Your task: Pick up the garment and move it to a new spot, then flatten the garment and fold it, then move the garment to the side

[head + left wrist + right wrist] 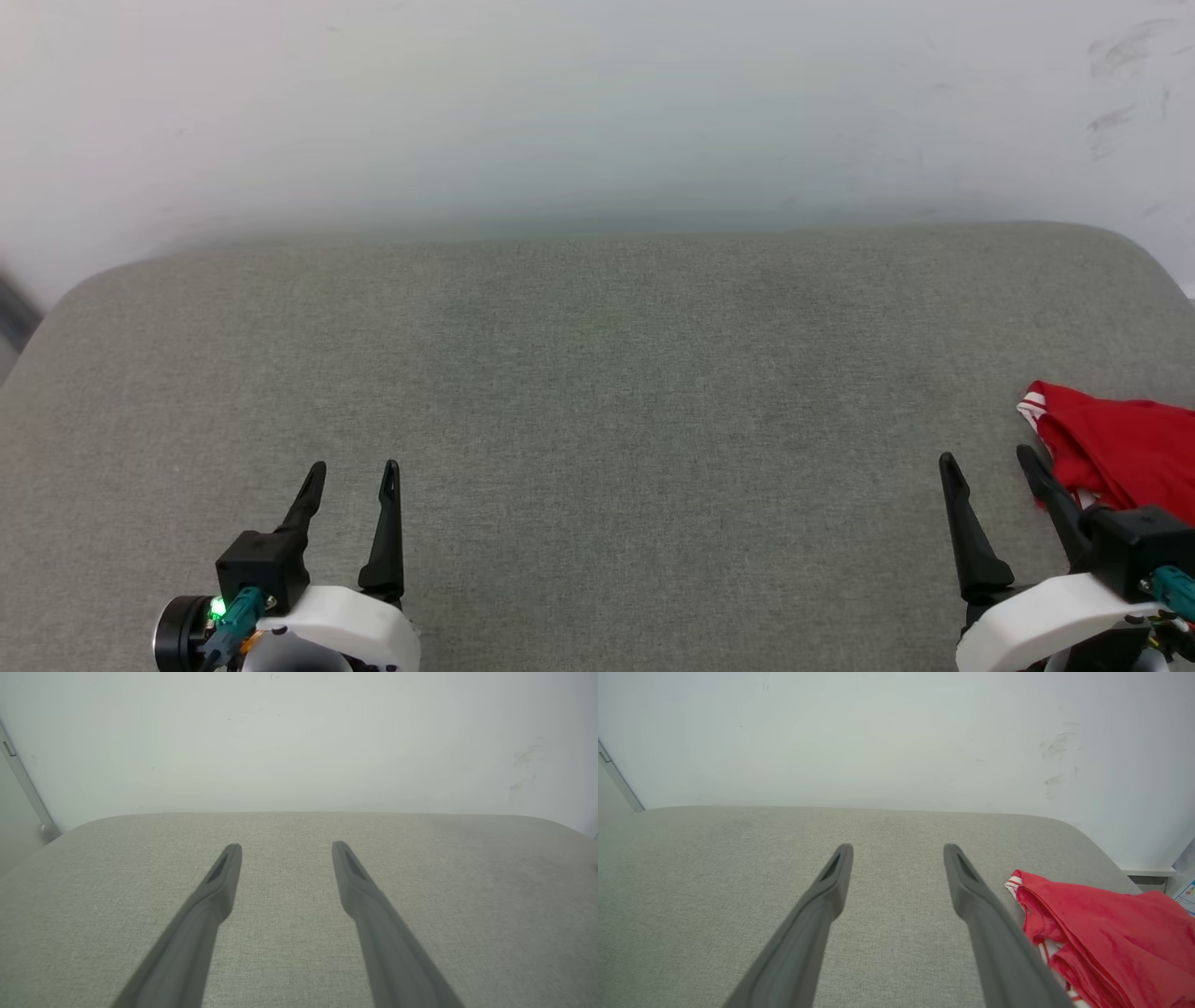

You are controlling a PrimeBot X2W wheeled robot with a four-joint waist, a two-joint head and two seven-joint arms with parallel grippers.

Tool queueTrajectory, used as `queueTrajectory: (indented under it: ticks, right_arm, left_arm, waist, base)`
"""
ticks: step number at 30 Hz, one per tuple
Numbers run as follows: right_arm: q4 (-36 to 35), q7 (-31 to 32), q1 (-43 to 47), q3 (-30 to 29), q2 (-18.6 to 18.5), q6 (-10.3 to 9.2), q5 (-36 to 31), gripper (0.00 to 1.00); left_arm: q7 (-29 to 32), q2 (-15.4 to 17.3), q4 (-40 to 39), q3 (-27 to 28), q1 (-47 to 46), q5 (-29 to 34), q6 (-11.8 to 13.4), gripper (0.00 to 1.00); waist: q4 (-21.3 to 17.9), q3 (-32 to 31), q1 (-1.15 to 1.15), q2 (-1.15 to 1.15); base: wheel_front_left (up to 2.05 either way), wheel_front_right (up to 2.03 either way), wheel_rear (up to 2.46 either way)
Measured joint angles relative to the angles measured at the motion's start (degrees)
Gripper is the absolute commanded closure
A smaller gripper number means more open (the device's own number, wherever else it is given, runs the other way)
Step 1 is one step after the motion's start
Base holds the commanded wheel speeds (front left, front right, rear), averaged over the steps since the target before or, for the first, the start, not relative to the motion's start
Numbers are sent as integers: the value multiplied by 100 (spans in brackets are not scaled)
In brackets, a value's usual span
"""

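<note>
Crumpled red jersey-style garment (1125, 448), white-striped trim, lies at right edge of grey fabric-covered worktop (597, 392), just beside right gripper (986, 453); left gripper (355, 464) well apart. Both spread wide, empty.

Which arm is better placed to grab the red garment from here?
Right. The garment lies bunched at the far right, just beside the open right gripper; the open left gripper sits across the grey surface, well away from it.
</note>
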Motion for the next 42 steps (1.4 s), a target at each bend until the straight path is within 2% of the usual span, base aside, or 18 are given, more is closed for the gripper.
queueTrajectory:
  ticks: [10, 11, 17, 30, 42]
  right_arm:
    - [-47, 9, -10, -10, 0, 0, 13, 0]
    - [-47, 3, -14, -13, 0, 0, 13, 100]
    - [238, 13, 77, -5, 0, 1, 166, 100]
    - [590, 20, -49, -44, -1, 1, 1791, 100]
    - [850, 40, -205, -81, -2, 0, 2963, 100]
  left_arm:
    - [0, -78, -42, 71, -4, 102, -64, 0]
    - [0, -92, -54, 87, -4, 108, -97, 100]
    - [73, -226, 158, 37, 151, -48, -129, 100]
    - [441, -428, 201, 468, 135, -1285, -417, 100]
    - [722, -597, 222, 787, 96, -2199, -631, 100]
  waist:
    - [19, 29, 1, 0]
    - [21, 27, 1, 0]
    - [25, 30, 1, 0]
    - [43, 43, 1, 0]
    - [59, 55, 1, 0]
  base:
    - [0, 0, 0]
    - [0, 0, 0]
    - [0, 0, 0]
    - [0, 0, 0]
    - [0, 0, 0]
